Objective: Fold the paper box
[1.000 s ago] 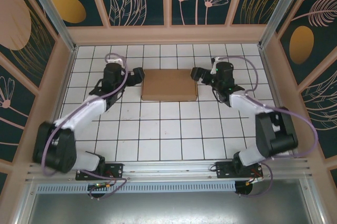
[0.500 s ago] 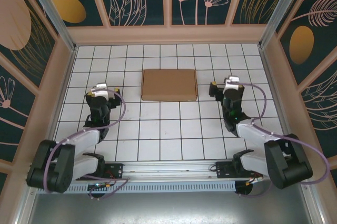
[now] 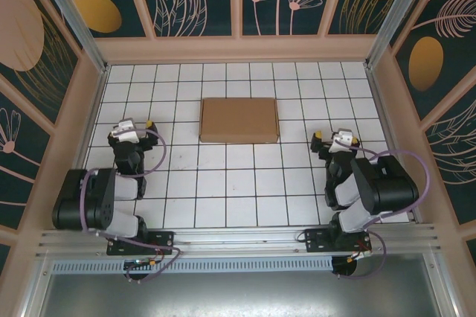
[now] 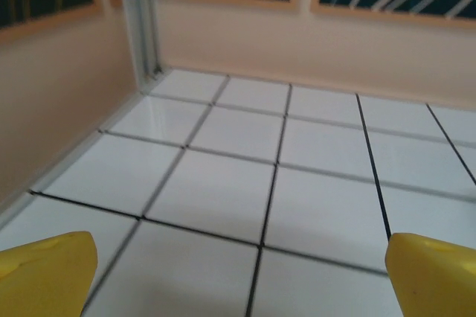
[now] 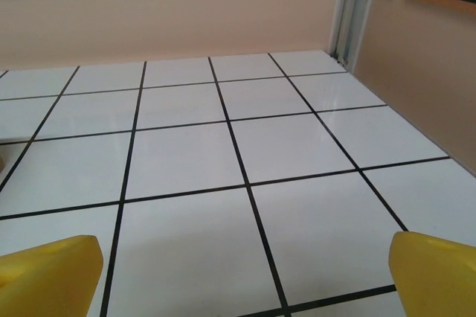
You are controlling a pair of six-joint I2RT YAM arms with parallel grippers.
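Lying flat and closed, box [image 3: 239,120] is being left untouched at upper centre on table [image 3: 223,183]. Left gripper [image 3: 130,128], lower left, and right gripper [image 3: 336,138], lower right, are being held wide open, empty, well apart from it; folding is judged done.

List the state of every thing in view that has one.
paper box: folded shut into a shallow box, lying flat on the table, touched by neither hand.
left hand: open, empty, off to the box's left.
right hand: open, empty, off to the box's right.
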